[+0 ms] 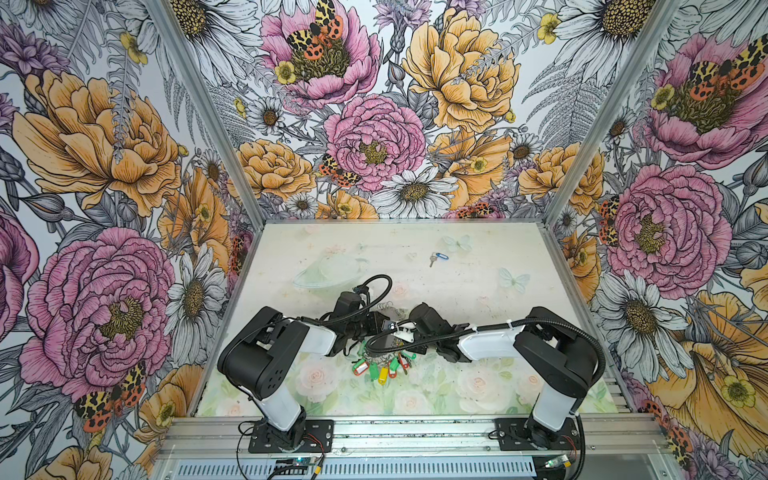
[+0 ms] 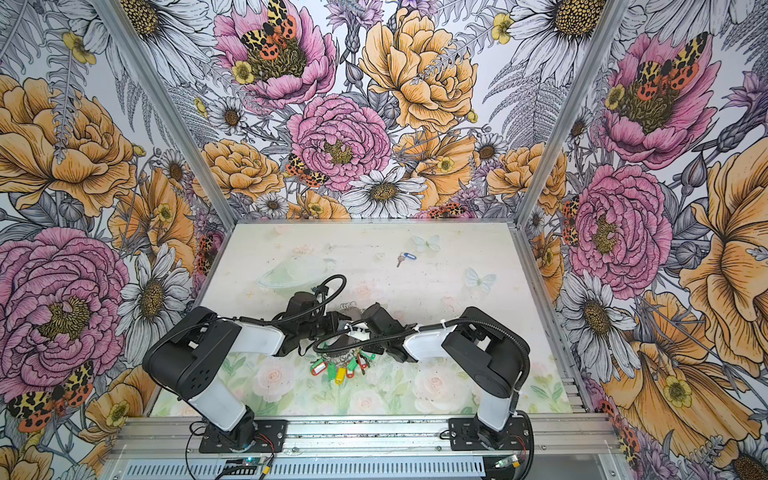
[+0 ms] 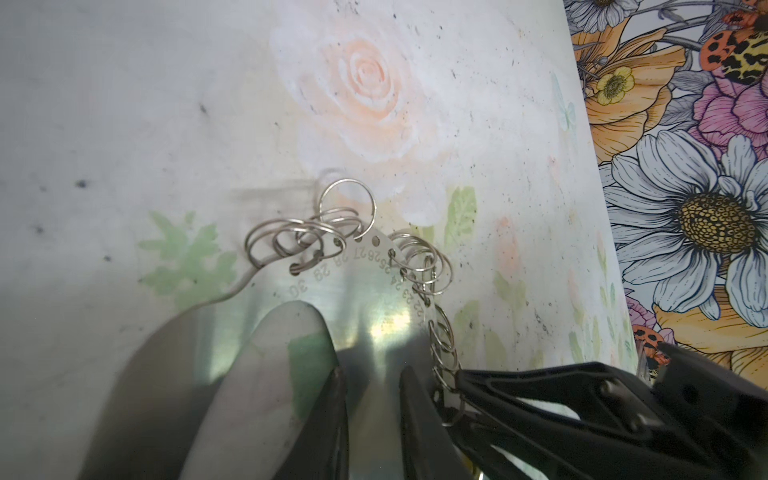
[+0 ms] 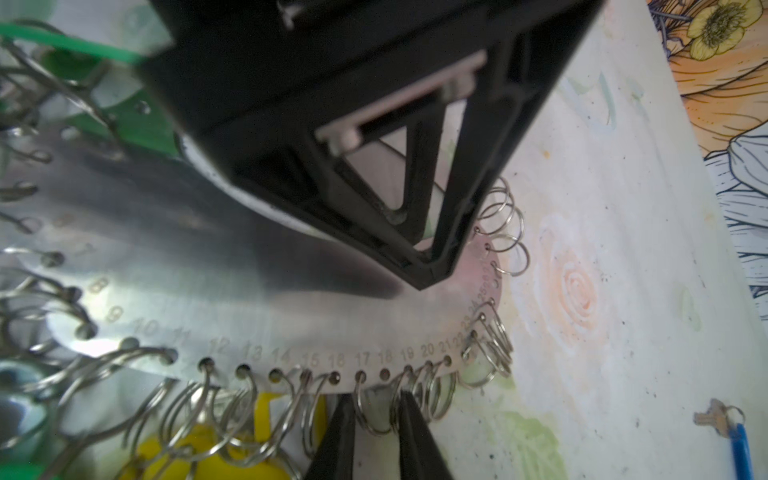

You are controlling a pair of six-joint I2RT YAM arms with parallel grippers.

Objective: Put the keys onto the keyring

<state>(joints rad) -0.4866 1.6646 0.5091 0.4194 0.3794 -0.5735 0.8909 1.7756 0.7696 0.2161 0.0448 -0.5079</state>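
The pale, flower-printed table [image 1: 478, 291] showed whole only in both top views, where the wrists hid the jaws. Only the wrist views gave the keyring [image 4: 249, 324] clearly: a flat, brushed-metal oval band, engraved with numbers, edged with thin wire rings [image 3: 347, 199], at the table's centre over coloured plastic tags [image 1: 380, 368]. The left gripper [image 3: 372, 374] clamped the band across its width. The right gripper [image 4: 376, 401] stood narrowly apart about one ring; whether it pinched, I could not tell. The keys [image 1: 439, 257] lay well apart toward 1 o'clock, long axis 8 to 2, blue tag at 2
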